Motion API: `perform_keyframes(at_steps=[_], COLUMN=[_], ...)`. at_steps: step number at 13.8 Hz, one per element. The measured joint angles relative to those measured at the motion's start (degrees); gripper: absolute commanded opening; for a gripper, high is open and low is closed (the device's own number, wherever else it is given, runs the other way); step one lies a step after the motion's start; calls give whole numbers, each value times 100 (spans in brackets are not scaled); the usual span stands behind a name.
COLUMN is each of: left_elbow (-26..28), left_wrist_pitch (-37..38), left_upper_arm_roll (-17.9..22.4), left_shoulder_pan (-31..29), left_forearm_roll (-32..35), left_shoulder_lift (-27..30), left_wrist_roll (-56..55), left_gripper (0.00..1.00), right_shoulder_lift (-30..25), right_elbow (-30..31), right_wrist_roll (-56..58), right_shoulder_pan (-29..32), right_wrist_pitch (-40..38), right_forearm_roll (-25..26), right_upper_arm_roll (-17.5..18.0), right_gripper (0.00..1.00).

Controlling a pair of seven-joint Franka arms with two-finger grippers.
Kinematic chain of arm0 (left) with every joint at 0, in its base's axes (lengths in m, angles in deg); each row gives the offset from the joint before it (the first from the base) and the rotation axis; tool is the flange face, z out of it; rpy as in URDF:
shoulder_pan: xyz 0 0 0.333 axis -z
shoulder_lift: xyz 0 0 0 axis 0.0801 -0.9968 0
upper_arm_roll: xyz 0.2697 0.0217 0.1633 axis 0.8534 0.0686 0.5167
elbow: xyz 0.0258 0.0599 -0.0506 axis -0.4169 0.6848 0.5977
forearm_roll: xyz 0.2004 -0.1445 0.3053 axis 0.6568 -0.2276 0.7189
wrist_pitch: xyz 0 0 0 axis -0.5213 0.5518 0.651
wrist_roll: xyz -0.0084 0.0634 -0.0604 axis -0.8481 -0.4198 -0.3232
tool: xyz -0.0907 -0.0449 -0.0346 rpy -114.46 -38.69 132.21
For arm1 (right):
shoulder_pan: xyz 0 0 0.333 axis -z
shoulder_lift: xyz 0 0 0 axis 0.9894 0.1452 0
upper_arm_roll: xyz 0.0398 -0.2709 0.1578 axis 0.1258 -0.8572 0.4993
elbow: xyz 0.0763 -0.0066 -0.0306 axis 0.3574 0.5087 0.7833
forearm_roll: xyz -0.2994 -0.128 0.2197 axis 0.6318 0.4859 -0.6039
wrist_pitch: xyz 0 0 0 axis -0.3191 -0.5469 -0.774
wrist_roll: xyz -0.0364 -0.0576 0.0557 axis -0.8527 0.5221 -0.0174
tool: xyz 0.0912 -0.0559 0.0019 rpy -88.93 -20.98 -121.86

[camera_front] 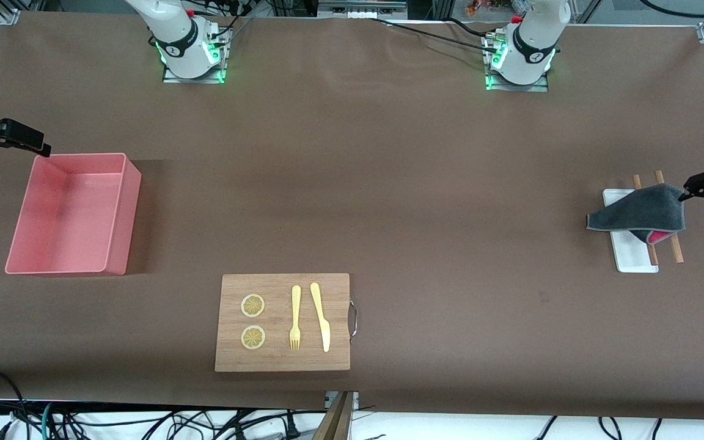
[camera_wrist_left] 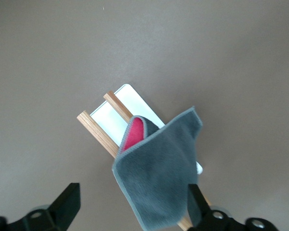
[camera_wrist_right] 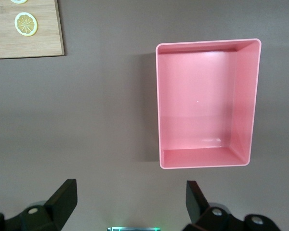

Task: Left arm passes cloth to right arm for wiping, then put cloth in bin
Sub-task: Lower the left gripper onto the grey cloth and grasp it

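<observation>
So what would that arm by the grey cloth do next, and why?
Probably lower the left gripper onto the cloth and close. Its fingers are open and hold nothing, and the cloth lies draped over the white tray and two wooden sticks, just under them. The right gripper, open too, waits by the bin, so the handover cannot start until the cloth is picked up.

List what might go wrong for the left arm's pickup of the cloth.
1. The cloth drapes over two wooden sticks on a white tray; lifting may drag them.
2. The open left gripper sits at the cloth's edge, so it may pinch only a corner.
</observation>
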Motion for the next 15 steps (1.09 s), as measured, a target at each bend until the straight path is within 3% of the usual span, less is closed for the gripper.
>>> perform_keyframes(at_steps=[2,7,9,15], left_elbow=[-13,-210,-326,-394], left_wrist_pitch=[-62,-62,-60,-59], left_upper_arm_roll=[-7,-22,-23,-25], left_shoulder_pan=[-116,-171,-253,-359], left_forearm_roll=[-73,-74,-122,-364], left_shoulder_lift=[-235,-493,-627,-851], left_wrist_roll=[169,374,458,556], left_gripper=[67,65,50,41], right_shoulder_lift=[4,7,7,9], right_elbow=[0,0,0,0], right_wrist_roll=[2,2,2,2], right_shoulder_pan=[-3,-5,-5,-4], right_wrist_pitch=[0,0,0,0], right_forearm_roll=[-5,-9,-9,-11], right_upper_arm_roll=[4,9,9,9], right_gripper=[100,100,100,100])
